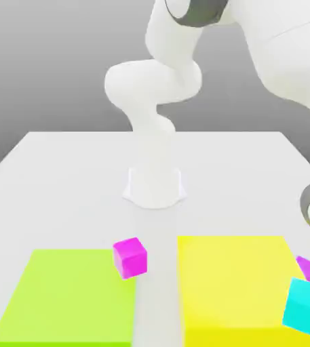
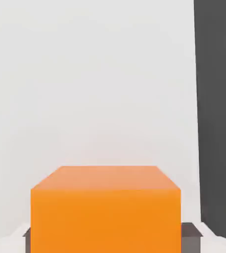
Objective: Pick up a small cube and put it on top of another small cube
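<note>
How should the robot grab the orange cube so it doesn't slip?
By two opposite flat side faces, coming straight at the orange cube from the hand's side. Its faces are flat and parallel, so the pads sit flush. In the hand view, dark fingers already show at both its sides, so the gripper looks shut on it that way.

Robot base [image 1: 155,186] sitting mid-tabletop [image 1: 62,176], two flat pads lying before it — one [image 1: 62,298] at the exterior view's left, one [image 1: 235,284] right, a small cube [image 1: 130,257] resting between them, touching the left pad's corner, two more cubes [image 1: 305,306] [image 1: 309,268] sitting by the right pad's right edge, another cube [image 2: 105,210] sitting between the pincer fingers [image 2: 191,237].
</note>
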